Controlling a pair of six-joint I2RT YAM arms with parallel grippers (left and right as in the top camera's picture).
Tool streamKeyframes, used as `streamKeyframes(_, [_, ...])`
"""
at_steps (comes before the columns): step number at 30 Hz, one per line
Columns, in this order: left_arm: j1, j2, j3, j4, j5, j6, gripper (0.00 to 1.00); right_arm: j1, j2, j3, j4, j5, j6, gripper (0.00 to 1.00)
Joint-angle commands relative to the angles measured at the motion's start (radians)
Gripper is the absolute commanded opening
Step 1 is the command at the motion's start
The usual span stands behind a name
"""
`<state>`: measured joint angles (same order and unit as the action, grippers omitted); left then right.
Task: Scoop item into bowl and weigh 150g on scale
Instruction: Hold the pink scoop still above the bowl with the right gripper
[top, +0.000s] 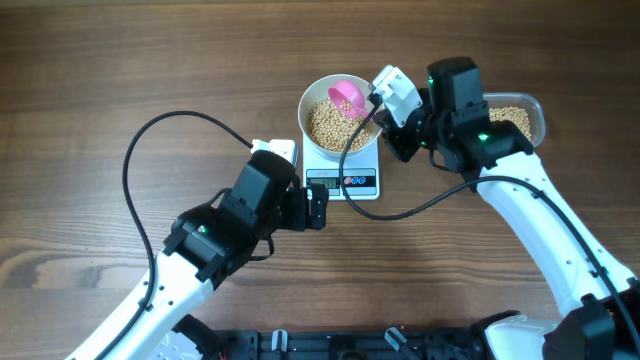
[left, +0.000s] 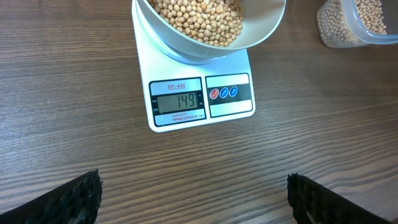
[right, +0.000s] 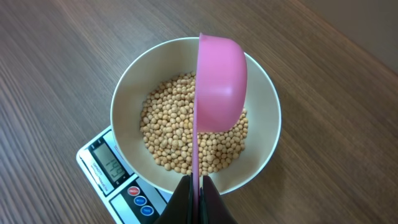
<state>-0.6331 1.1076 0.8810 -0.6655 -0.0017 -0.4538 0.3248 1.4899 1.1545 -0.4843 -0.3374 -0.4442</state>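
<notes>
The white bowl (top: 341, 119) stands on the white scale (top: 343, 183), filled with tan beans (right: 186, 140). The display (left: 179, 101) reads 149. My right gripper (right: 196, 193) is shut on the thin handle of a pink scoop (right: 219, 84), which is turned on its side over the bowl with its back showing. In the overhead view the scoop (top: 348, 95) hangs above the bowl's right half. My left gripper (left: 193, 196) is open, well above bare table just in front of the scale, nothing between its fingers.
A clear plastic tub (top: 520, 118) with more beans sits right of the scale, partly under my right arm; its corner shows in the left wrist view (left: 360, 25). A black cable (top: 150, 160) loops over the table at left.
</notes>
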Motion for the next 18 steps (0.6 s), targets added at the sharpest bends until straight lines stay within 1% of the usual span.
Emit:
streamKeyframes(1, [-0.005,0.002,0.005,0.003,0.005,-0.006,1.00,0.003,-0.022,0.017,0.003,-0.003,-0.025,0.04])
streamKeyframes(5, [-0.005,0.002,0.005,0.003,0.005,-0.006,1.00,0.003,-0.022,0.017,-0.002,0.002,-0.028,0.04])
streamKeyframes(7, [-0.005,0.002,0.005,0.003,0.005,-0.006,1.00,0.003,-0.022,0.017,0.002,0.046,-0.042,0.04])
streamKeyframes(10, [-0.005,0.002,0.005,0.003,0.005,-0.006,1.00,0.003,-0.022,0.017,0.002,-0.025,-0.020,0.04])
streamKeyframes(12, [-0.005,0.002,0.005,0.003,0.005,-0.006,1.00,0.003,-0.022,0.017,0.005,-0.029,0.004,0.04])
streamKeyframes(18, [-0.005,0.002,0.005,0.003,0.005,-0.006,1.00,0.006,-0.022,0.017,-0.009,-0.021,0.008,0.04])
